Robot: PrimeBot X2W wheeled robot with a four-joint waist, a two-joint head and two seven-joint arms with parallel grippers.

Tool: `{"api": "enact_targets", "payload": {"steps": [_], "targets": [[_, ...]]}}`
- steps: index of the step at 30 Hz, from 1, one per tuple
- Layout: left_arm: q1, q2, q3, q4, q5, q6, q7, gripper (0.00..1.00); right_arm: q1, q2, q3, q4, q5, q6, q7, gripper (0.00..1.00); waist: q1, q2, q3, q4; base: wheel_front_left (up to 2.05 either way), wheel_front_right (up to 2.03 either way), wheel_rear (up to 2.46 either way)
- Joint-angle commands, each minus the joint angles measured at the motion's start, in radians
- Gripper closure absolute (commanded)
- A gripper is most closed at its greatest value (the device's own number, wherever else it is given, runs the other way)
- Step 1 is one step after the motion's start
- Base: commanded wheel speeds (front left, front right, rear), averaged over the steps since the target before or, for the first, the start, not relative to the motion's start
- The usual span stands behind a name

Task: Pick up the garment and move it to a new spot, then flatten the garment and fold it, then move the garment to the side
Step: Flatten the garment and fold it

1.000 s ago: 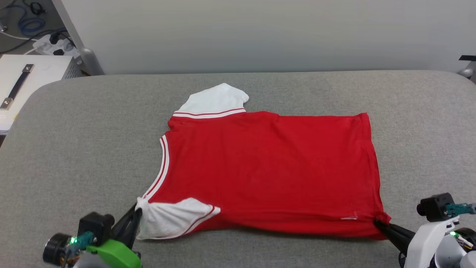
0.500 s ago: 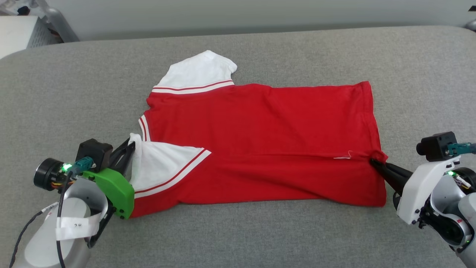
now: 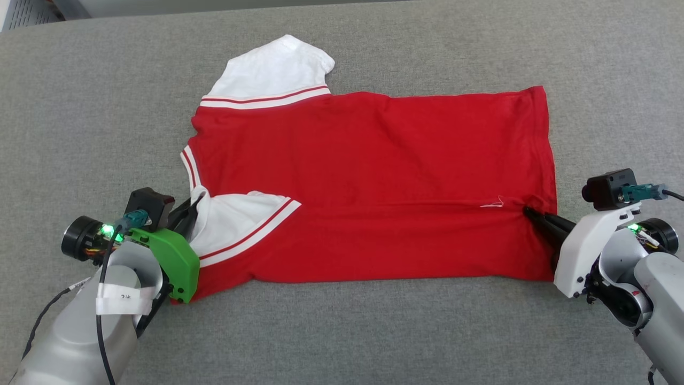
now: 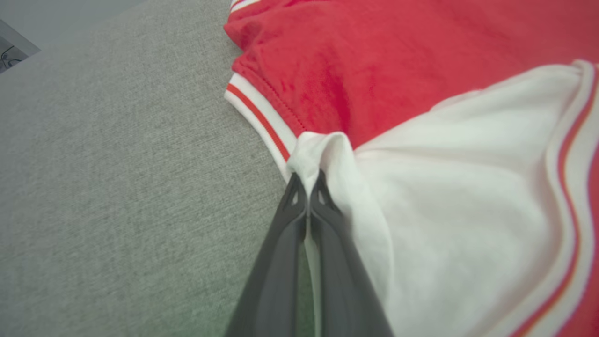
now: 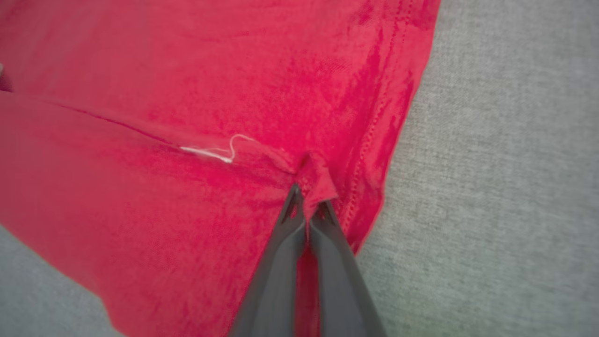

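On the grey padded surface (image 3: 342, 331), the garment (image 3: 374, 171) lies spread with a plain red face up, neck end toward my left and hem toward my right. Its near long edge is doubled over onto the body, and a crease runs from sleeve to hem. The far sleeve (image 3: 272, 67) lies flat, white, beyond the far edge. The near sleeve (image 3: 235, 219) is turned in over the red. My left gripper (image 3: 199, 199) is clamped on that sleeve's tip, just beside the striped neck trim (image 3: 188, 170), with white cloth bunched at the fingertips. My right gripper (image 3: 526, 210) is clamped on a pinch of red hem at the crease's end, near a loose white thread (image 3: 494, 203).
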Motion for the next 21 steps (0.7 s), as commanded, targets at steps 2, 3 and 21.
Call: {"api": "enact_targets", "payload": {"steps": [2,3,21], "targets": [[-0.021,-0.009,-0.037,0.042,-0.023,-0.003,-0.013,1.00,-0.014,0.012,0.015,0.028,-0.006,-0.001,-0.015,1.00,-0.0001,-0.0001,-0.008,0.003,0.00,0.00,0.00],[-0.029,-0.010,-0.051,0.058,-0.030,-0.003,-0.022,1.00,-0.015,0.016,0.016,0.038,-0.003,-0.001,-0.023,1.00,-0.0001,-0.0001,-0.014,0.005,0.00,0.00,0.00],[-0.147,0.138,-0.243,-0.072,-0.265,-0.003,0.129,0.00,0.137,-0.032,-0.094,-0.078,0.019,-0.001,-0.101,0.00,-0.0001,-0.0001,-0.176,0.075,0.00,0.00,0.00]]}}
